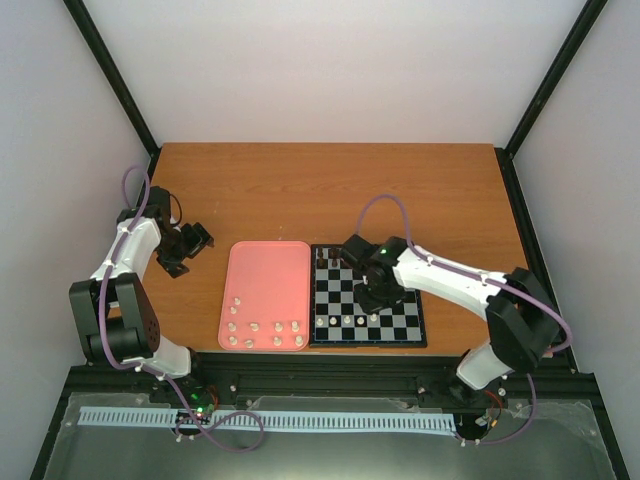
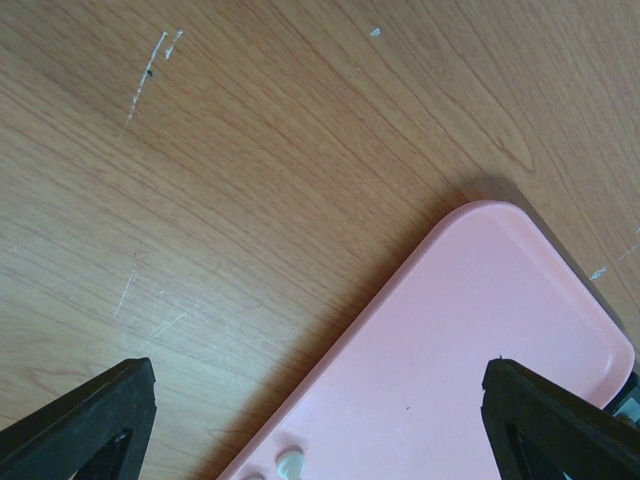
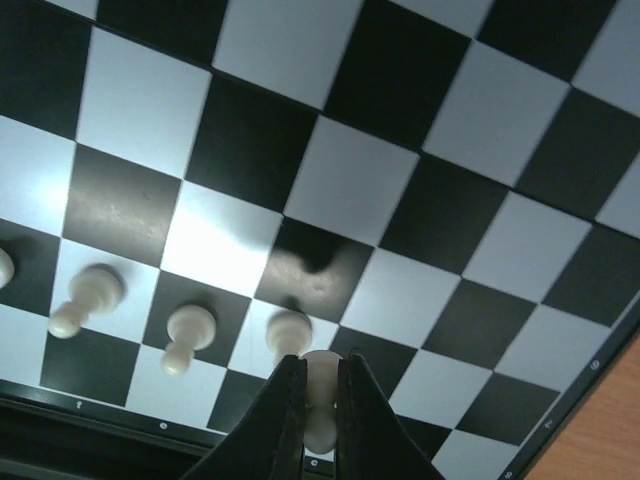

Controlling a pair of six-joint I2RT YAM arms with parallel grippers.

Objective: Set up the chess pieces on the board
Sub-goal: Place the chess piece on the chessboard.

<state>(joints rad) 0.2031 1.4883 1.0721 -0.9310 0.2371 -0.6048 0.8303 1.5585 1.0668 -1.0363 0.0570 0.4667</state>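
The board (image 1: 400, 322) lies right of centre, and a short row of cream chess pieces (image 1: 347, 320) stands near its front edge. Several more cream pieces (image 1: 263, 327) rest on the pink tray. My right gripper (image 1: 372, 290) hovers over the board's front middle. In the right wrist view this gripper (image 3: 320, 385) is shut on a cream pawn (image 3: 320, 410), just beside three standing pawns (image 3: 188, 330) on the board (image 3: 360, 180). My left gripper (image 1: 200, 240) sits left of the tray. In its wrist view it (image 2: 320, 440) is open, with nothing between the fingers (image 2: 90, 420).
The pink tray (image 1: 265, 280) lies against the board's left side; its far corner (image 2: 480, 330) and one cream piece (image 2: 290, 462) show in the left wrist view. Dark pieces (image 1: 325, 258) stand at the board's far left corner. Black frame posts border the wooden table.
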